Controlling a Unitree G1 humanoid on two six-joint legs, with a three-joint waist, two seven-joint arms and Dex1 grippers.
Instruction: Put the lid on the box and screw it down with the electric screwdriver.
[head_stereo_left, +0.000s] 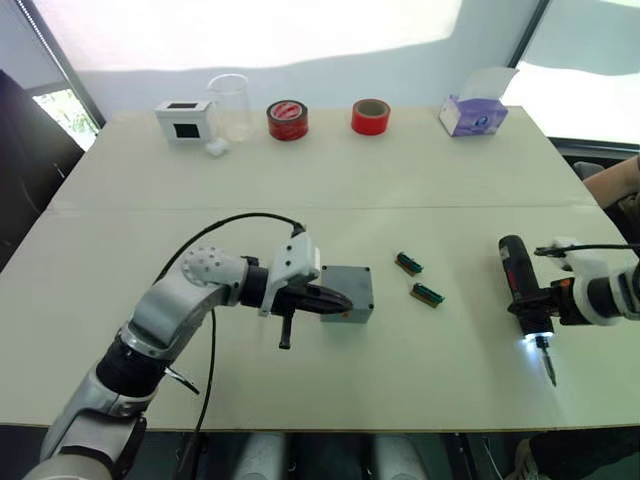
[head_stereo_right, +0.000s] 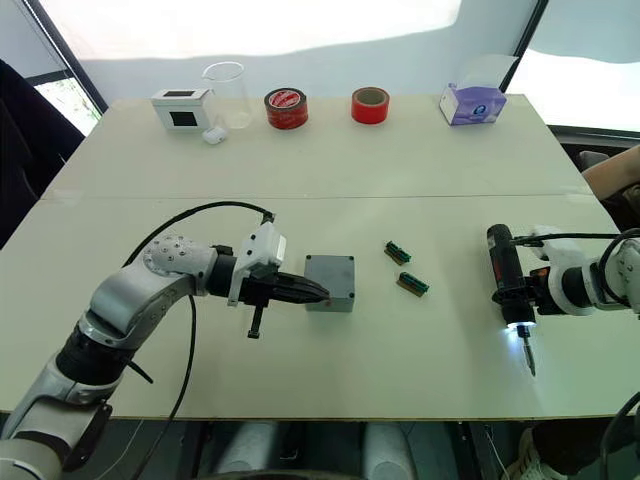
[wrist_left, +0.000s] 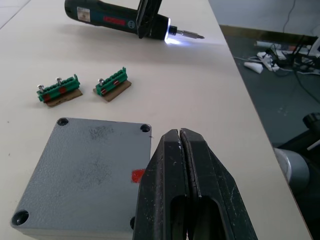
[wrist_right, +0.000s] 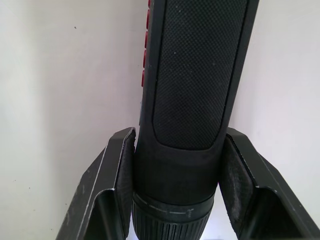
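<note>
Lid (head_stereo_left: 348, 292) sits on box at frame centre, left gripper (head_stereo_left: 335, 300) pressed together against it; right gripper (head_stereo_left: 545, 305) clamps the screwdriver (head_stereo_left: 522, 288) at right, lit, and setting it down on the table comes next.

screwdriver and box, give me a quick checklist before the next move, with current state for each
1. Electric screwdriver gripped: ok. The right gripper has a finger on each side of its body.
2. Tool light lit: ok. There is a glow at its tip over the table.
3. Lid on the box: ok. Its flat top with corner screw holes faces up and looks flush.
4. Screws in the lid corners: cannot tell. The holes look dark.
5. Left gripper out of the way: not ok. It is shut, with its tips at the box edge by the red mark.
6. Path clear: not ok. Two green terminal strips lie between tool and box.
</note>
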